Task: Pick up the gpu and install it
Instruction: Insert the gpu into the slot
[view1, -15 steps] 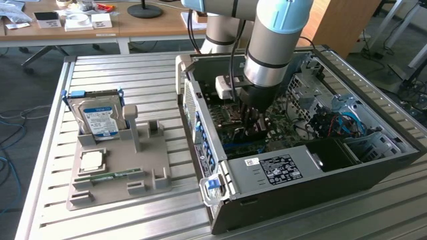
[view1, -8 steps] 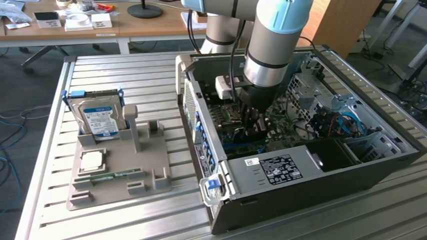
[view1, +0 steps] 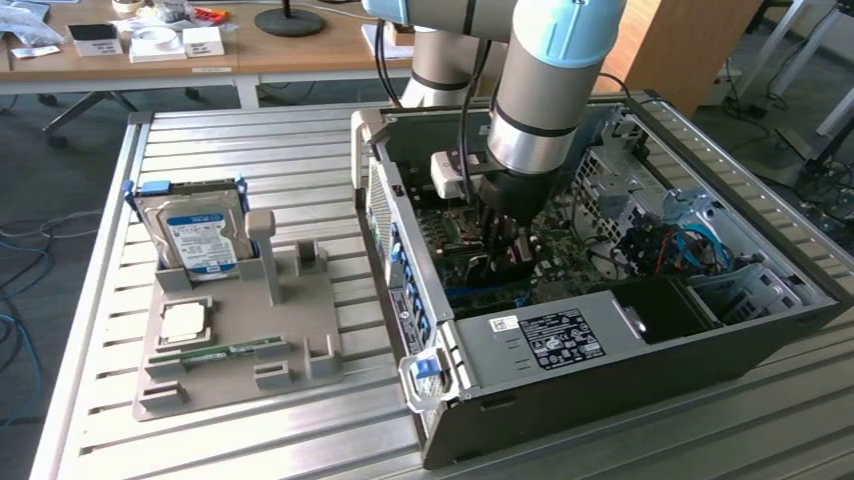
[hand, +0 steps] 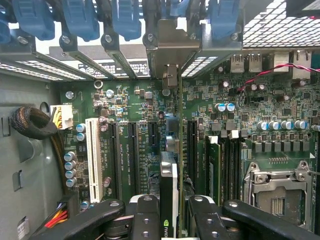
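The gpu (hand: 169, 192) shows edge-on in the wrist view as a thin dark card with a green logo. It stands upright over the green motherboard (hand: 140, 110), among the long black expansion slots (hand: 131, 150). Its metal bracket (hand: 172, 50) reaches the case's rear slot openings. My gripper (hand: 170, 220) is shut on the card, one black finger (hand: 145, 215) on each side of it. In the exterior view my gripper (view1: 509, 255) reaches down inside the open computer case (view1: 601, 400), low over the board. I cannot tell whether the card sits in a slot.
On the exterior view's left, a grey holder tray (view1: 240, 385) carries a silver hard drive (view1: 200, 238), a square processor chip (view1: 183, 322) and a narrow green memory stick (view1: 224, 352). Inside the case are the power supply (view1: 554, 338), drive cages and blue cables (view1: 694, 245). Blue slot clips (hand: 80, 17) line the rear wall.
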